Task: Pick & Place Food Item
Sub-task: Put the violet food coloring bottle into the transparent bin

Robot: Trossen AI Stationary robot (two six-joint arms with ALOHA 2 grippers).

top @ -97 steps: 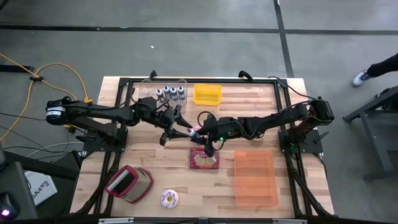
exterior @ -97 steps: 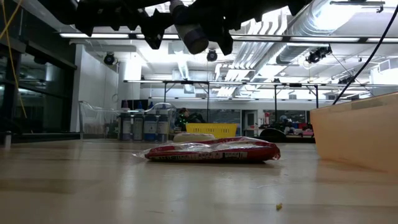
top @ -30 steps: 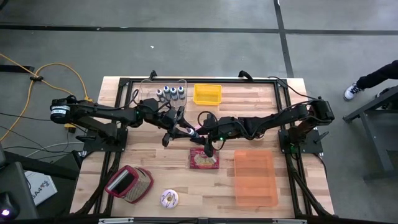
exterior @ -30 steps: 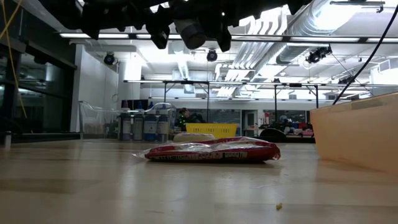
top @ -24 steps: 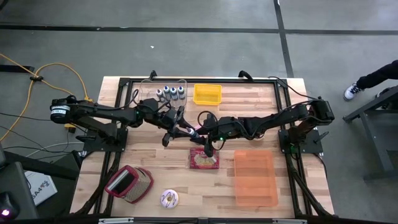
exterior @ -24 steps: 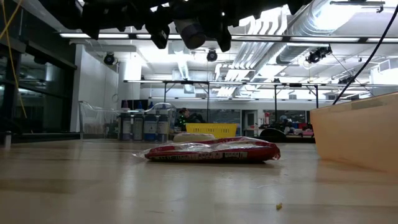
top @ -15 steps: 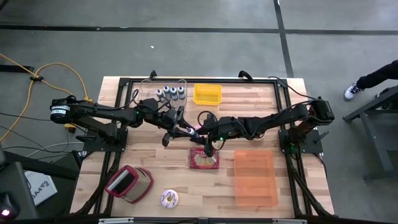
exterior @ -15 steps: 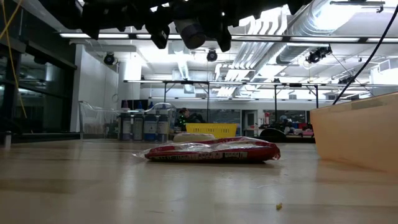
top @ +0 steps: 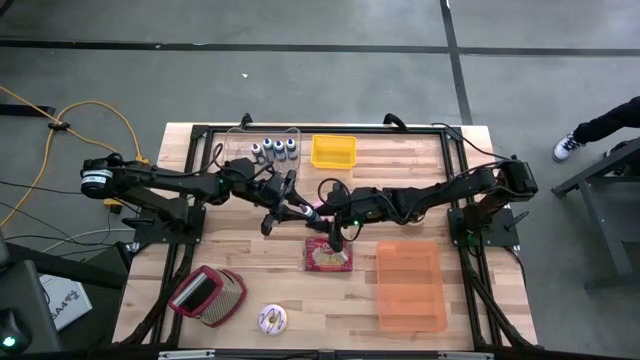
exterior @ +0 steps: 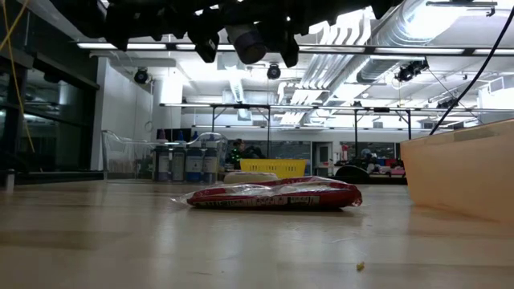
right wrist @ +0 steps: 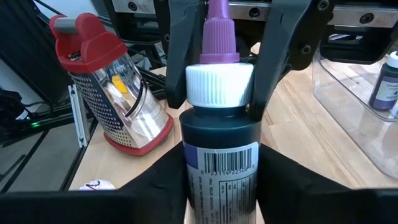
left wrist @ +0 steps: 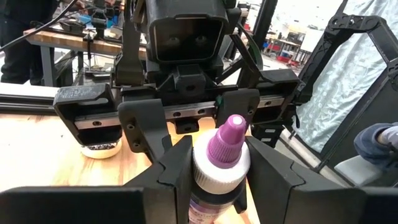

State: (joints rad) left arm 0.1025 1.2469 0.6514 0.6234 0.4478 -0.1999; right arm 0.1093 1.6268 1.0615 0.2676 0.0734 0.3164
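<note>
A small dark bottle (right wrist: pixel 221 143) with a white cap and a purple nozzle hangs tilted above the table's middle, between my two grippers. My left gripper (left wrist: pixel 217 180) comes from the table's left and is shut on the bottle's cap. My right gripper (right wrist: pixel 221 186) comes from the right and is shut on its body. In the high view the left gripper (top: pixel 299 208), the bottle (top: pixel 310 209) and the right gripper (top: pixel 320 211) meet at one spot. The red food packet (top: pixel 328 258) lies flat on the table below and nearer, also seen as a packet (exterior: pixel 273 194) in the low view. My left gripper pinches the white ribbed cap (left wrist: pixel 200 167) between its two fingers, level, from the table's left. The bottle is tilted in the hold, nozzle up, clear of the table. My right gripper has the bottle's dark labelled body (right wrist: pixel 221 165) between its two fingers (right wrist: pixel 163 180), below the cap. The fingers come from the table's right, slanting slightly down. The bottle is tilted between them, clear of the table.
An orange bin (top: pixel 410 285) stands at the near right. A yellow tray (top: pixel 333 151) and a clear box with small bottles (top: pixel 265 148) stand at the far edge. A red-handled grater (top: pixel 208 295) and a round pastry (top: pixel 272 319) lie at the near left.
</note>
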